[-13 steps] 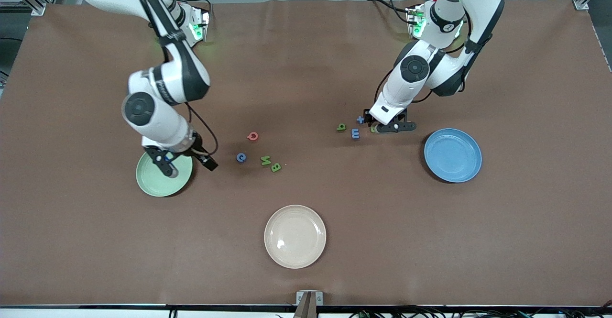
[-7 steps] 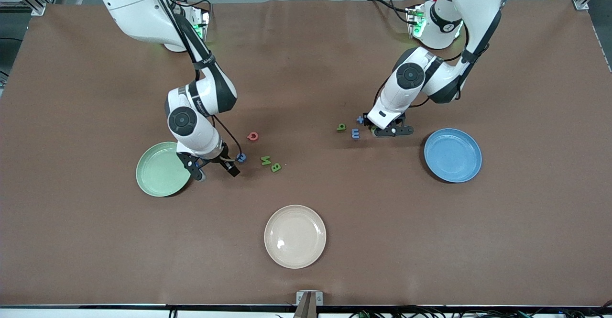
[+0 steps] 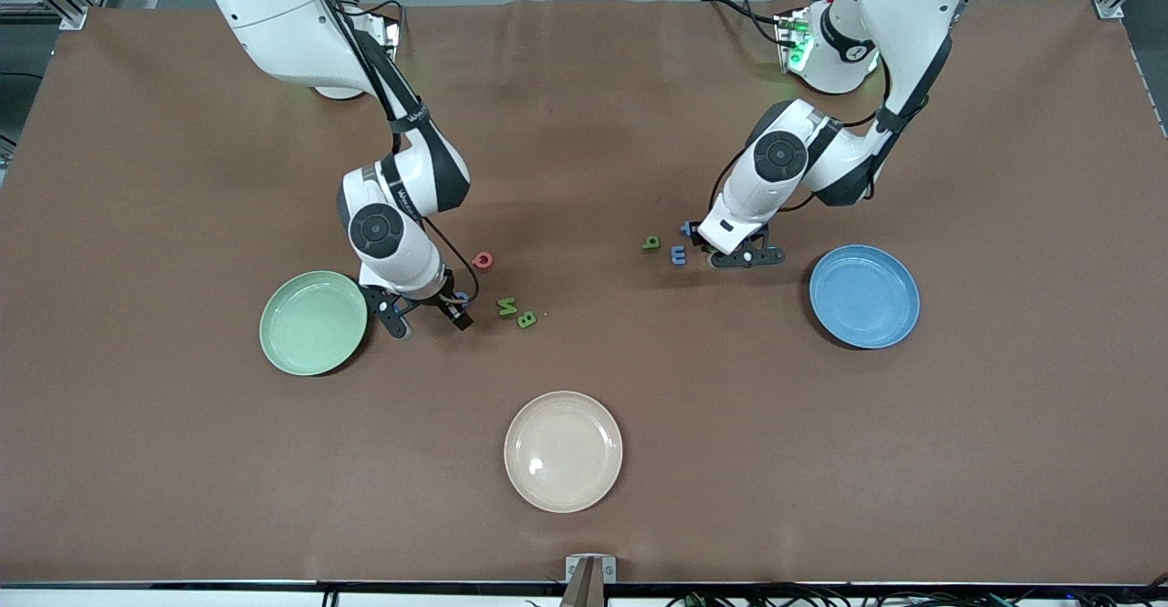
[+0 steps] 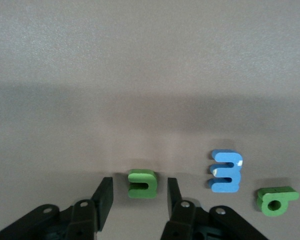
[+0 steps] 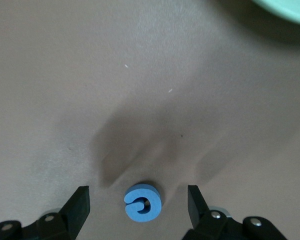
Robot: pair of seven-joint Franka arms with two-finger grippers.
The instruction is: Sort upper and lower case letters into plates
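Having swung off the mint plate (image 3: 313,322), the right tool (image 5: 138,210) – spread – now straddles a blue letter (image 5: 143,202); the left tool (image 4: 137,200) brackets a green letter (image 4: 142,183), unpinched.

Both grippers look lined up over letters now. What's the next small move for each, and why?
Probably lower and close. The right gripper is open with the round blue letter between its fingers; the left gripper is open around a small green letter. Neither is gripped yet, and both plates look empty.
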